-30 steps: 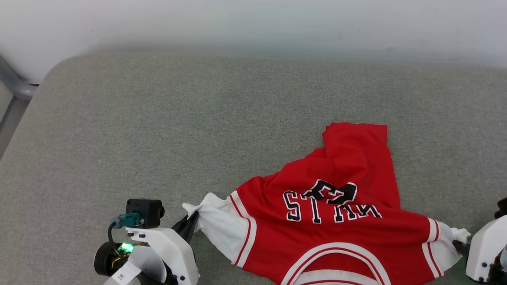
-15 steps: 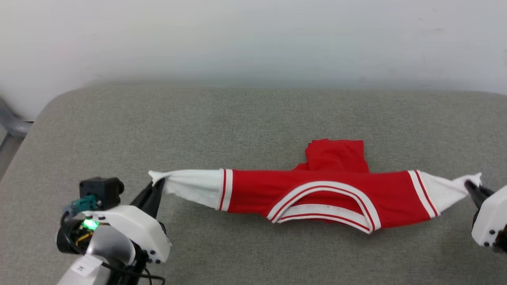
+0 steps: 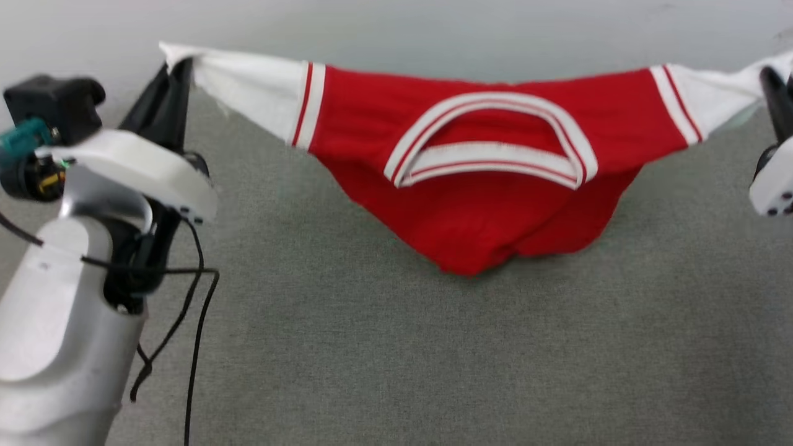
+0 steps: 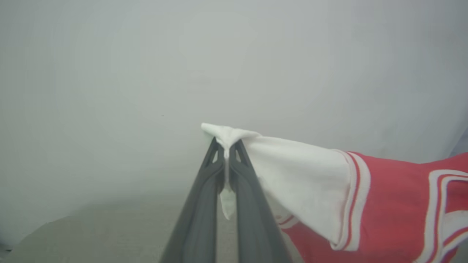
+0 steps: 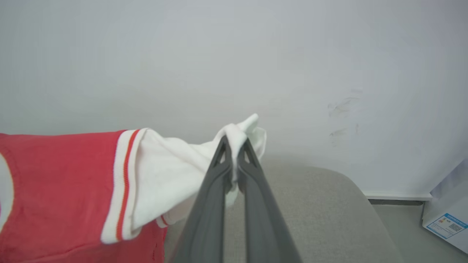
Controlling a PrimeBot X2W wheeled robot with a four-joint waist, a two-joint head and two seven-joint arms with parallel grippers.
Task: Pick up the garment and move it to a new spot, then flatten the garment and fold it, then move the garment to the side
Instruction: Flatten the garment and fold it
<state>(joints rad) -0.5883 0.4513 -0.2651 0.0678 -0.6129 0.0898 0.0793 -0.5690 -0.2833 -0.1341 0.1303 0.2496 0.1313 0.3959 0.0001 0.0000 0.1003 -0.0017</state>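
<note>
- Garment [image 3: 483,210] hangs in the air, stretched sleeve to sleeve between the two arms above the grey fabric-covered tabletop [image 3: 372,359], with the pale wall [image 3: 403,31] behind it.
- Its long axis runs straight across the head view, left to right, and each end lies right at a pincer's tips, so neither arm is nearer than the other.
- The left pincer [image 3: 176,68] is closed narrow on the bunched tip of the white left-side sleeve [image 3: 254,87]. The left wrist view shows cloth pinched between the two dark fingers [image 4: 252,204], with a small tag of it poking out below the grip.
- The right pincer [image 3: 771,80] is likewise clamped on the tip of the other white sleeve [image 3: 712,87], and the right wrist view shows a wad of white cloth [image 5: 245,131] crumpled over its tips.
- The shoulder line is taut, while the red body sags below it in a loose, wrinkled pouch. I cannot tell whether its lowest fold touches the tabletop.
- The red-and-white striped collar [image 3: 489,142] sits mid-span facing the head camera, with striped trim where each sleeve meets the red.
- Judgement: this is the carry to a new spot. The coming move depends on both pincers travelling together and keeping their spacing, so the span stays tight and the body can be laid flat rather than bunched.
</note>
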